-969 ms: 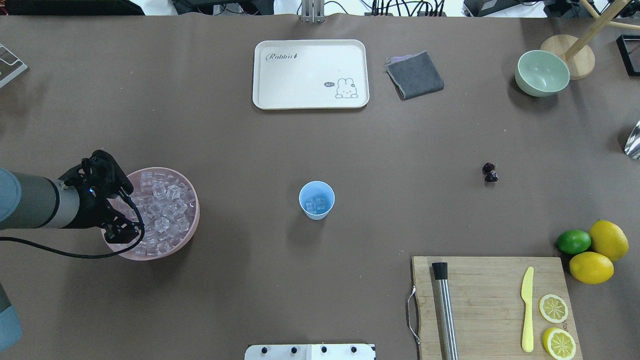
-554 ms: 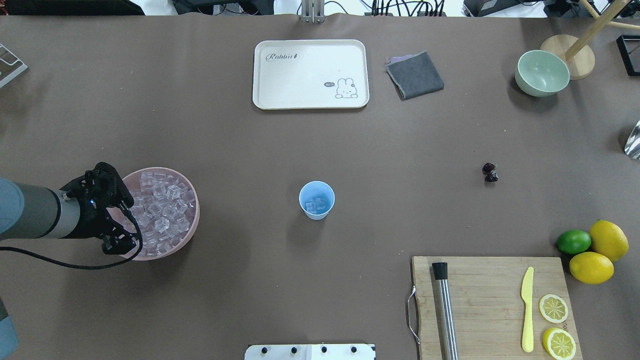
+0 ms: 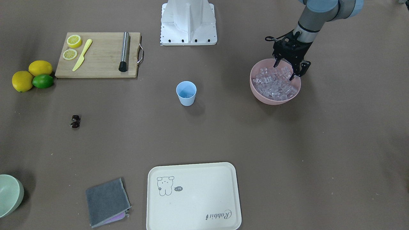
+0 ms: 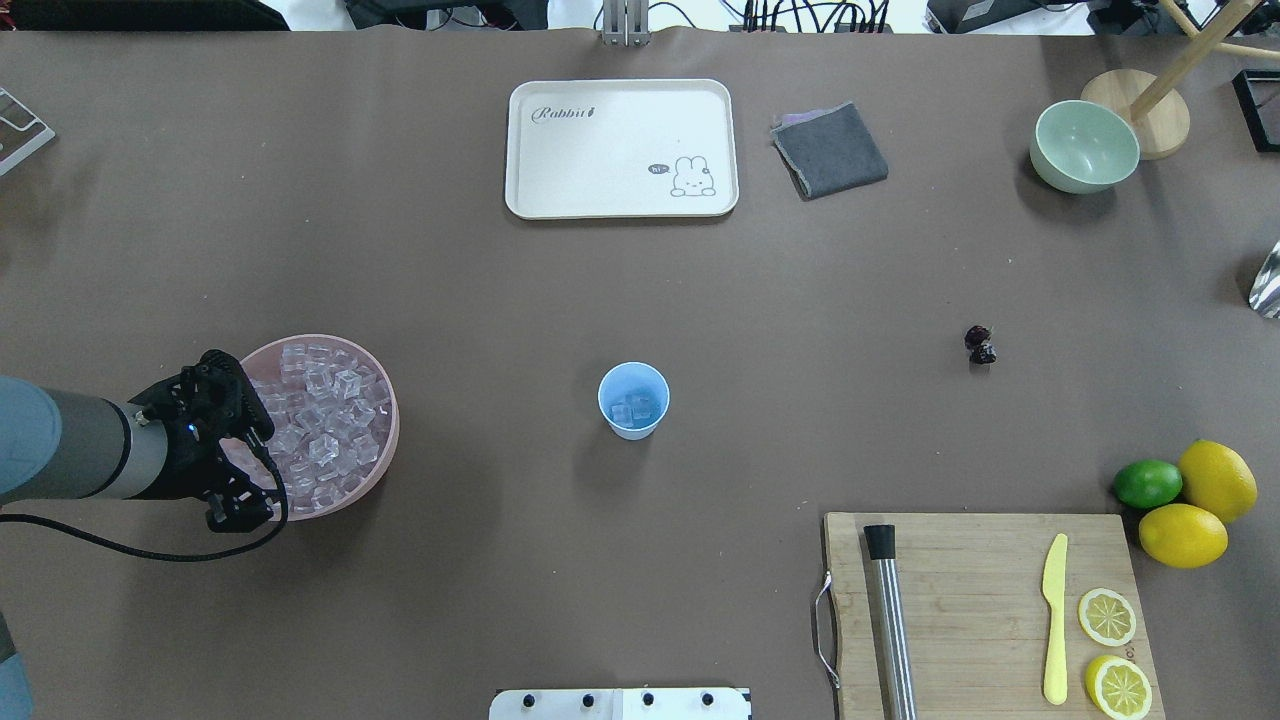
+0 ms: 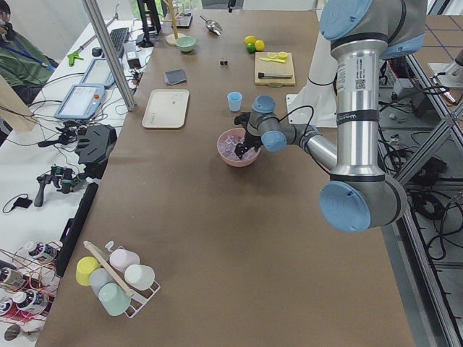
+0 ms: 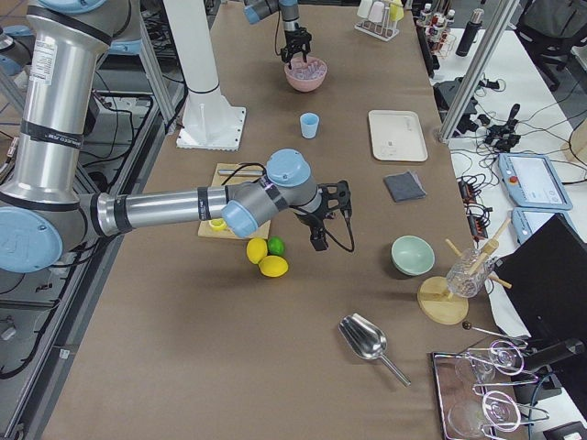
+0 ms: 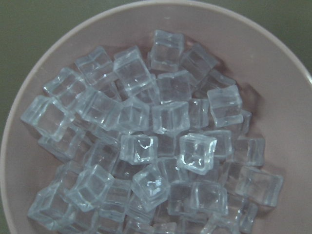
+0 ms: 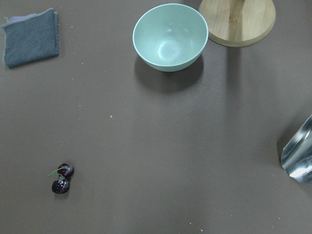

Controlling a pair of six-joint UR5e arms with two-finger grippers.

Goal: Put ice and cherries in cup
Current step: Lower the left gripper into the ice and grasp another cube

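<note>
Overhead exterior view: the left gripper (image 4: pixel 262 465) sits over the robot-side edge of a pink bowl (image 4: pixel 394 428) heaped with ice (image 4: pixel 325 425), on the table's left half. Its two black fingers are spread apart with nothing between them, which the front-facing view confirms: the tips point down at the cubes just inside the rim, and whether they touch the ice cannot be told. The left wrist camera looks straight down on the clear cubes filling the bowl and shows no fingertip. The light blue cup (image 4: pixel 633 400) stands upright near the table's middle, well apart from the bowl, with a few clear cubes lying at its bottom. The cherries (image 4: pixel 980 345) lie on the bare brown table far to the right of the cup, a joined dark pair, and touch nothing else. The right gripper (image 6: pixel 319 240) shows best in the exterior right view, held above the table near the lime (image 6: pixel 275 246); I cannot tell whether its fingers are parted or closed. Its wrist camera sees the cherries at lower left, a pale green bowl (image 8: pixel 170 36) and a grey cloth (image 8: pixel 30 38).
</note>
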